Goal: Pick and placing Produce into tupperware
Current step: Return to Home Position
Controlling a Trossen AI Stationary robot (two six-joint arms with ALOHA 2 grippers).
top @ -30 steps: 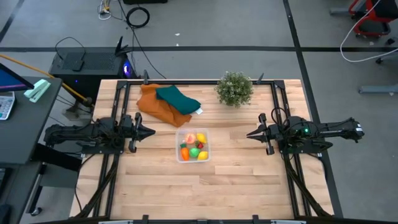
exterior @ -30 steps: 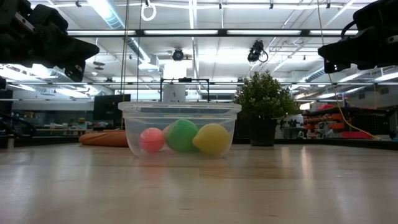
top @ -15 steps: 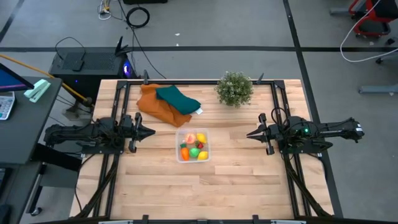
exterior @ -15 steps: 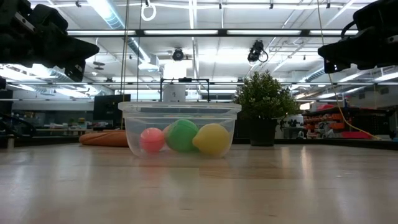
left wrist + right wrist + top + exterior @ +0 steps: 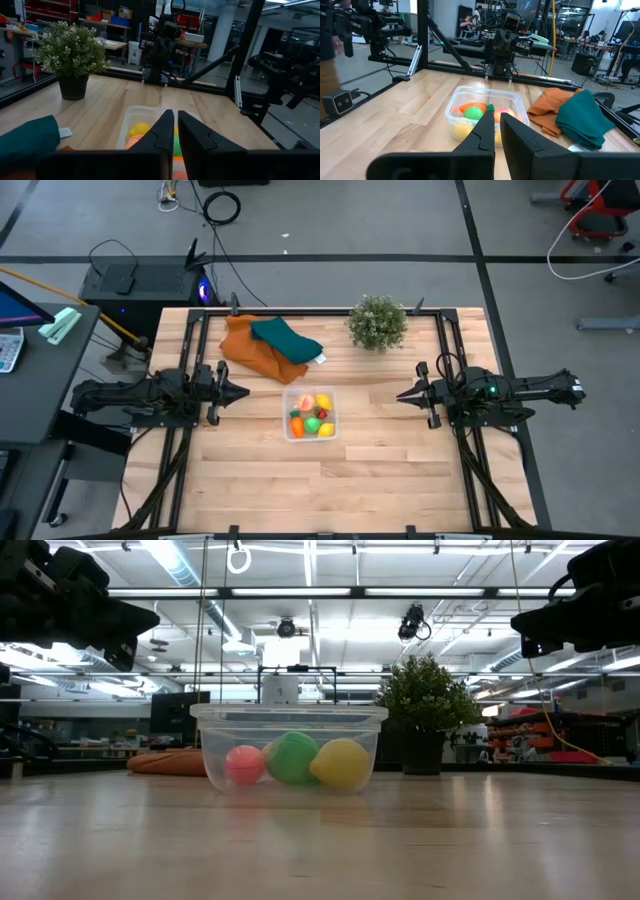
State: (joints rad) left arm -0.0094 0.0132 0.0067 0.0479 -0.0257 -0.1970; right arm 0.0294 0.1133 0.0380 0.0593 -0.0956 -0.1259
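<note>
My left claw and right claw hang raised over opposite table sides, fingers narrowed nearly together, holding nothing; produce sits inside the tupperware, centred between them.

Ceiling strip lights blaze white in my low view, turning the left arm and right arm into silhouettes. From overhead I see the table evenly lit, with soft shadows.
</note>
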